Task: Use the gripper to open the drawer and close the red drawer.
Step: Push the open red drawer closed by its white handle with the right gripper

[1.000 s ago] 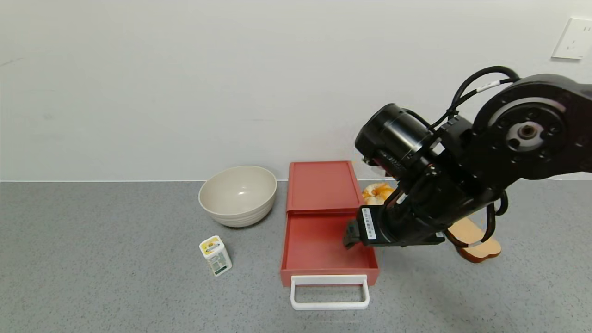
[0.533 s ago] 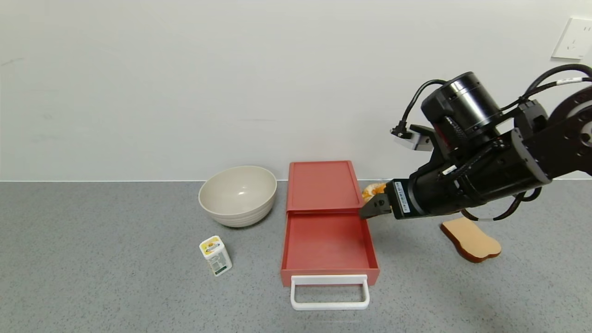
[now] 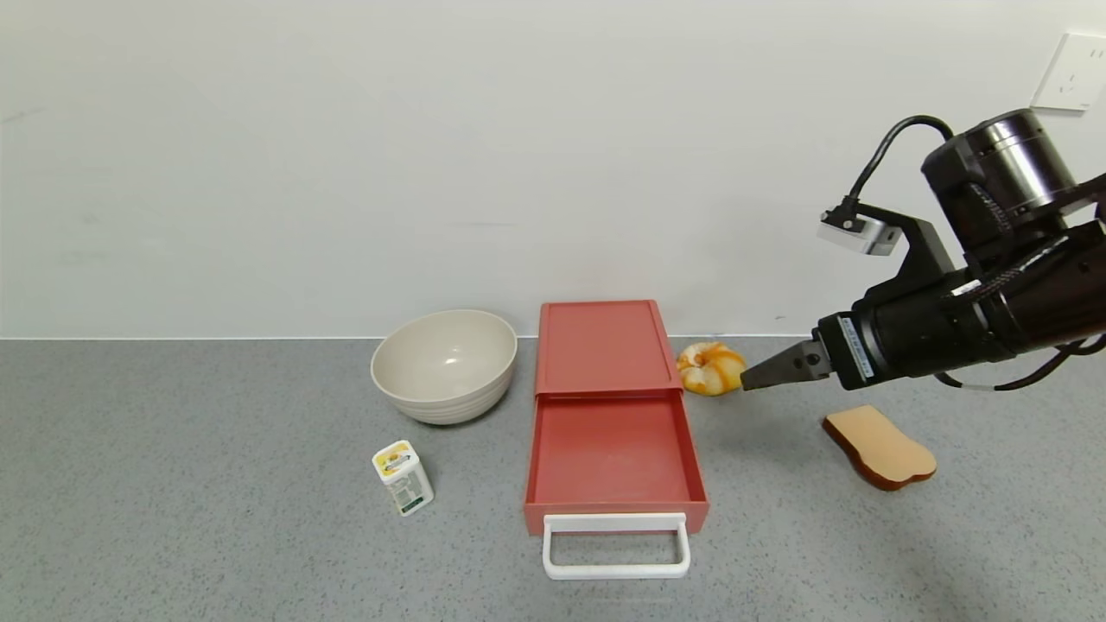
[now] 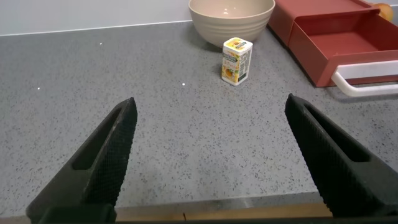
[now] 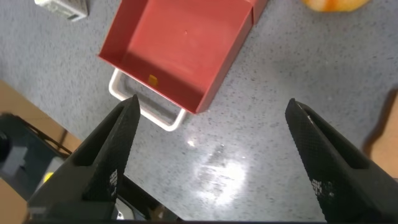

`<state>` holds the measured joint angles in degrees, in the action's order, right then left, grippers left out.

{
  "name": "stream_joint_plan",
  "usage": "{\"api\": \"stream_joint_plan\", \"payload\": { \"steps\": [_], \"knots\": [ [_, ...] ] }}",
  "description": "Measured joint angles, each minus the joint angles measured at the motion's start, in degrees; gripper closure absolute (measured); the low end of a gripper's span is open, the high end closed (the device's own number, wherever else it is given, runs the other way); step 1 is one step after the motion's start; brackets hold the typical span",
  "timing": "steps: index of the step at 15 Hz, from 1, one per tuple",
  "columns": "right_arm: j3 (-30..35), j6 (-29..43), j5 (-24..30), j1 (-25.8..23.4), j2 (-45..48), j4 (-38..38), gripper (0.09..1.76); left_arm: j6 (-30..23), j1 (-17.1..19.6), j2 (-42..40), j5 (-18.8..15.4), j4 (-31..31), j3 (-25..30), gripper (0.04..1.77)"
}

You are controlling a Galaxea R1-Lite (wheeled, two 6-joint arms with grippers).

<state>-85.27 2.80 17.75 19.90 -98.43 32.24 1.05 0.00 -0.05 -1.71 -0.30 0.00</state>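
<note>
One grey speckled worktop point(image 3: 216, 518) carries everything, running back to a white wall. The right arm reaches in from the right, held above the worktop, with its right claw point(image 3: 765, 373) pointing toward the drawer side; the tip hangs just right of an orange pastry point(image 3: 708, 367), apart from it. In the right wrist view the fingers point(image 5: 112, 155) stand wide apart with nothing between them, looking down on the open tray and its handle.

The drawer point(image 3: 609, 415) sits mid-worktop: its salmon-red case lies toward the wall, and the shallow tray is pulled out toward the robot, showing a bare red floor. Its white loop handle point(image 3: 616, 546) sticks out from the tray's front, just above the worktop.

A cream bowl point(image 3: 445, 364) stands upright just left of the case, near but not touching it as far as can be told. A brown toast-shaped slice point(image 3: 880, 447) lies flat well right of the tray, below the arm. The pastry rests just beside the case's right edge. A small white carton point(image 3: 403, 477) with a yellow label stands in front of the bowl, left of the tray.

The left claw point(image 4: 217, 158) is held well above worktop height, back at the front edge, well to the left, fingers spread wide, empty.
</note>
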Motion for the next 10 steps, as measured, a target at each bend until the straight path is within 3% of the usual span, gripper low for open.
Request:
{"api": "stream_joint_plan", "payload": {
  "steps": [4,10],
  "knots": [
    [3.74,-6.5,6.23,-4.19,1.82,-4.74,0.14,-0.01,0.0,0.0,-0.02,0.0,0.0,0.09],
    [5.78,-6.72,6.45,-4.88,3.17,-6.69,0.14,0.0,0.0,0.0,-0.05,0.0,0.0,0.09]
  ]
}}
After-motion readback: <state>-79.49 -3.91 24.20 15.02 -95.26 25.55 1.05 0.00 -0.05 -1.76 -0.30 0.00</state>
